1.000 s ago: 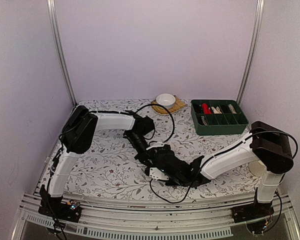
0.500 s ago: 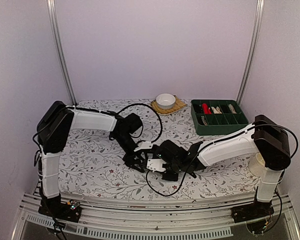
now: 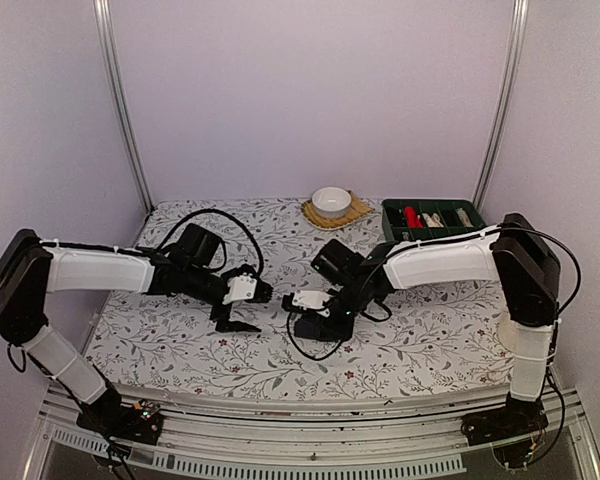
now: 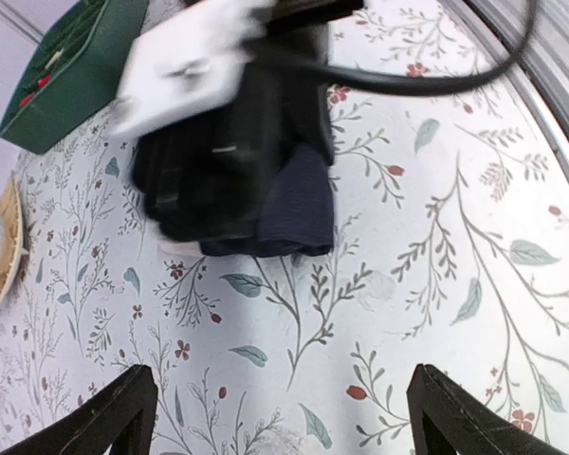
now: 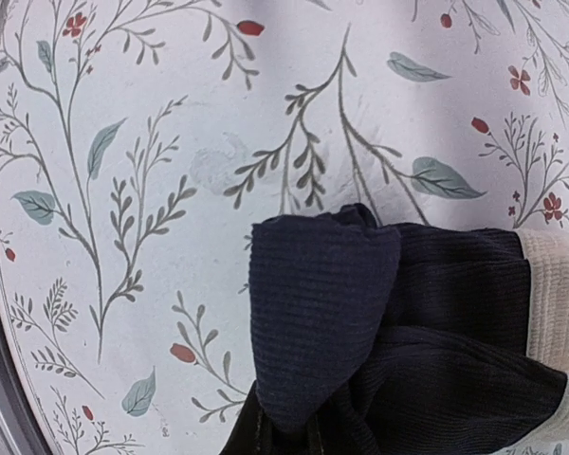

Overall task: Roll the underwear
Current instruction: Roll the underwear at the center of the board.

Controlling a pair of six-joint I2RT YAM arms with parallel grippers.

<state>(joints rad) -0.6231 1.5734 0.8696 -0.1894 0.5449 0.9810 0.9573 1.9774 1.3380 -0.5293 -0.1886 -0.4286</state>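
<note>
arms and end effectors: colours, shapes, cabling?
The left arm and right arm have white link shells and black joint housings. The left end effector and right end effector are black with a white plate. Loose black cables loop off each wrist.

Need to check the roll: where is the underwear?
Top view, mid-table: the underwear lies bunched at the right gripper, just right of the left gripper.

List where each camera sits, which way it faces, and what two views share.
Top external: fixed high behind the robot, looking down over the table; left gripper and right gripper both show.
Left wrist: low over the table, facing the right gripper on the underwear; own fingertips at the bottom corners.
Right wrist: close above the underwear, looking down; little of its own gripper shows.
Shared: both wrist views show the underwear.
</note>
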